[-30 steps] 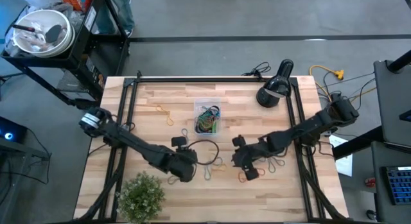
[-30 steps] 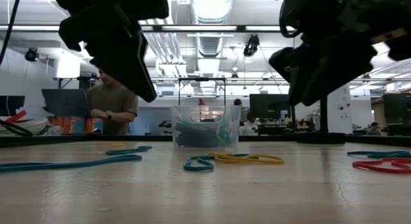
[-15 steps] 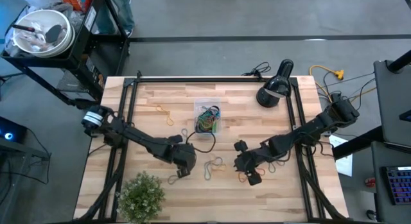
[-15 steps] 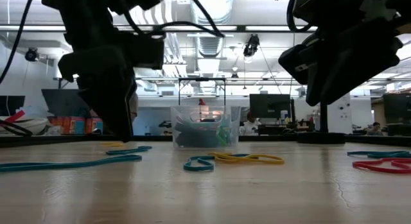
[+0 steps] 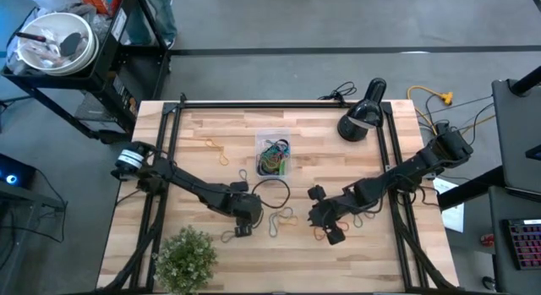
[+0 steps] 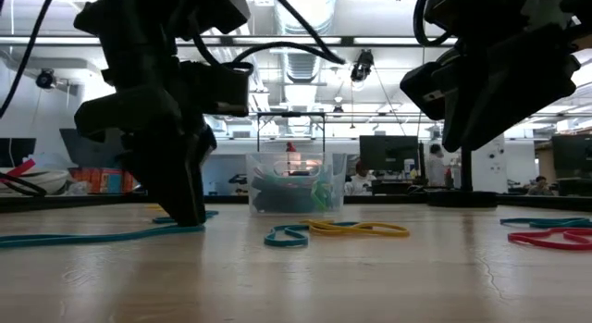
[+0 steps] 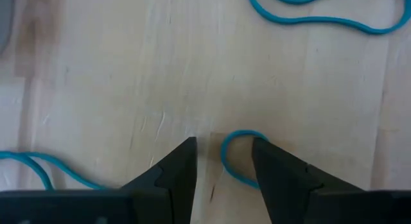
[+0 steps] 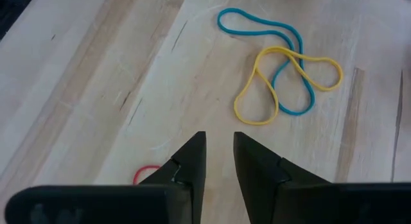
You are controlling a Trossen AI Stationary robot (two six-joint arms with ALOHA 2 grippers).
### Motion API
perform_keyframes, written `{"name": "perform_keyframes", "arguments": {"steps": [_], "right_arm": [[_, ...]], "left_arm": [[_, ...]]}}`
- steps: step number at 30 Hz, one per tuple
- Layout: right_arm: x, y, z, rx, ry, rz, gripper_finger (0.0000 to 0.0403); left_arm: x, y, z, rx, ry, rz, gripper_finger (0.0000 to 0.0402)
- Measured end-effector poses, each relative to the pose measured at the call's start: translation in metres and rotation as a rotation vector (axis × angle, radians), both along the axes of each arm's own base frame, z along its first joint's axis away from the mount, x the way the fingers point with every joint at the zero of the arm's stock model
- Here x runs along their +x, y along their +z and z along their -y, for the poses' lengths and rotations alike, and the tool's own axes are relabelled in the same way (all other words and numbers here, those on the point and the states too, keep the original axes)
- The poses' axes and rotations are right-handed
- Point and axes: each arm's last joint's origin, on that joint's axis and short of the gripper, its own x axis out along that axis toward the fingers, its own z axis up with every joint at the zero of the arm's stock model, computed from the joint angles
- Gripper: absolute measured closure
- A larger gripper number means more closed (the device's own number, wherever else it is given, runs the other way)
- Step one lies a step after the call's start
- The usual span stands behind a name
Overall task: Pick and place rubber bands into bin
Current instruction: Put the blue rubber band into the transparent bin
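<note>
The clear bin (image 5: 272,154) (image 6: 294,182) stands mid-table with several rubber bands inside. Loose bands lie on the wood around it. My left gripper (image 7: 221,147) (image 5: 239,227) (image 6: 190,217) is open, tips down at the table, with the looped end of a blue band (image 7: 231,156) (image 6: 102,235) between its fingers. My right gripper (image 8: 219,139) (image 5: 328,230) (image 6: 462,129) hangs above the table with a narrow gap and nothing in it. A red band (image 8: 146,174) lies beside it. Beyond it lie a blue band and a yellow band (image 8: 276,63), crossed over each other. My left gripper comes steeply from above with one finger on each side of the blue band's looped end (image 7: 226,142). The band lies flat on the table and runs behind one finger (image 7: 270,166). I cannot tell whether a finger touches it.
A potted plant (image 5: 186,257) stands at the near left edge and a black lamp (image 5: 359,117) at the far right. A black cable loop (image 5: 272,193) on my left arm hangs above the table. More bands lie at the right (image 5: 363,217) and far left (image 5: 211,145).
My left gripper has come down from above the table until its tips reach the surface by the blue band, and has tipped more steeply downward. The bands and the bin lie as before.
</note>
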Motion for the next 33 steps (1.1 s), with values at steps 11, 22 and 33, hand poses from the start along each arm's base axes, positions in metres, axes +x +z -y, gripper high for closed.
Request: {"name": "perform_keyframes", "arguments": {"steps": [11,22,33], "right_arm": [[0.000,0.000,0.000,-0.014,0.018,0.006,0.0330],[0.000,0.000,0.000,-0.015,0.020,0.006,0.0330],[0.000,0.000,0.000,-0.017,0.022,0.006,0.0330]], "left_arm": [[0.001,-0.002,0.000,-0.049,0.024,-0.021,0.0341],[0.000,-0.002,-0.003,-0.038,0.012,-0.048,0.0401],[0.012,0.024,0.007,0.152,-0.038,0.008,0.0401]]}}
